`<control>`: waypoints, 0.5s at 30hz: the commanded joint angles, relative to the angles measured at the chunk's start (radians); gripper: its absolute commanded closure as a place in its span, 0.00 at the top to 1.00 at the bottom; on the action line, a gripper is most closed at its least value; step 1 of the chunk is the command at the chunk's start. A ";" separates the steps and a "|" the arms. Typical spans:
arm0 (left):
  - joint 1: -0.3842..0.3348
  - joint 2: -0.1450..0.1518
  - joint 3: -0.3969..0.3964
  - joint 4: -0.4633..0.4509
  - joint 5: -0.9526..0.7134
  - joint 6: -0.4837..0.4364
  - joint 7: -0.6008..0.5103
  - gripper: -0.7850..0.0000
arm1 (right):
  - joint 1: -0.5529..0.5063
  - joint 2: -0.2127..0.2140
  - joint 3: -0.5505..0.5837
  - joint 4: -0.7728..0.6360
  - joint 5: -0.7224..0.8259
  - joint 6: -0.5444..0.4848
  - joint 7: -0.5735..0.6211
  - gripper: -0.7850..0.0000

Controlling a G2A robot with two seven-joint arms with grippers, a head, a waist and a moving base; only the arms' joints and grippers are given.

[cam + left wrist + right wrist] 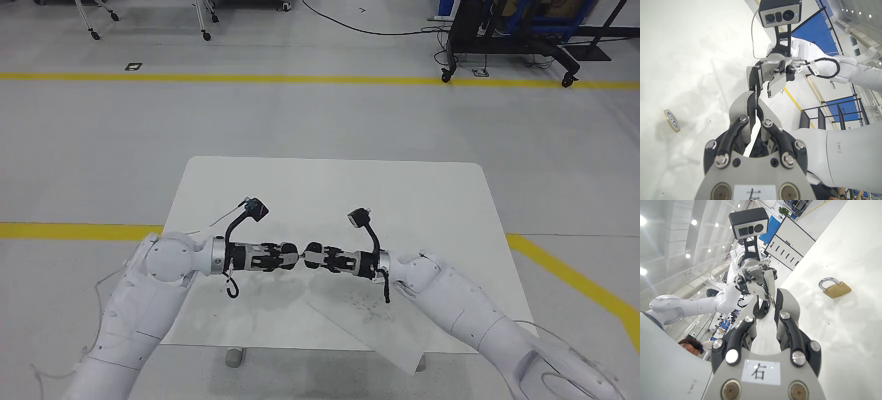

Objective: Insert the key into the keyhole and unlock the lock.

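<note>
My left gripper is shut on a thin silver key, held above the white table. Facing it tip to tip is my right gripper, open, with one black pad beside the key and the other finger apart from it. In the right wrist view the key sits between my right gripper's spread fingers. The brass padlock with its silver shackle stands upright on the table, apart from both grippers. It also stands on the table in the left wrist view. Both grippers meet over the table's middle front.
Around the arms the table top is bare white. Its front edge lies just behind the arms' elbows. A yellow floor line and a wheeled stand are far beyond the table.
</note>
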 commanded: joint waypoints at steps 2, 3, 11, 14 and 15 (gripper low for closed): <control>-0.004 0.001 0.011 0.002 -0.003 0.005 0.002 0.00 | -0.003 -0.002 0.010 0.005 0.003 0.001 0.011 0.00; -0.005 0.002 0.013 0.004 -0.007 0.004 0.002 0.00 | -0.005 -0.003 0.012 0.005 0.003 0.002 0.014 0.00; -0.012 0.008 0.014 0.015 -0.033 0.005 0.022 1.00 | -0.017 -0.005 0.041 0.008 0.011 -0.026 0.025 0.00; -0.012 0.015 -0.015 0.023 0.029 0.014 0.080 1.00 | -0.029 0.000 0.073 0.016 0.007 -0.058 -0.014 0.00; -0.008 0.018 -0.022 0.017 0.099 0.030 0.119 1.00 | -0.034 0.003 0.088 0.019 0.002 -0.072 -0.032 0.00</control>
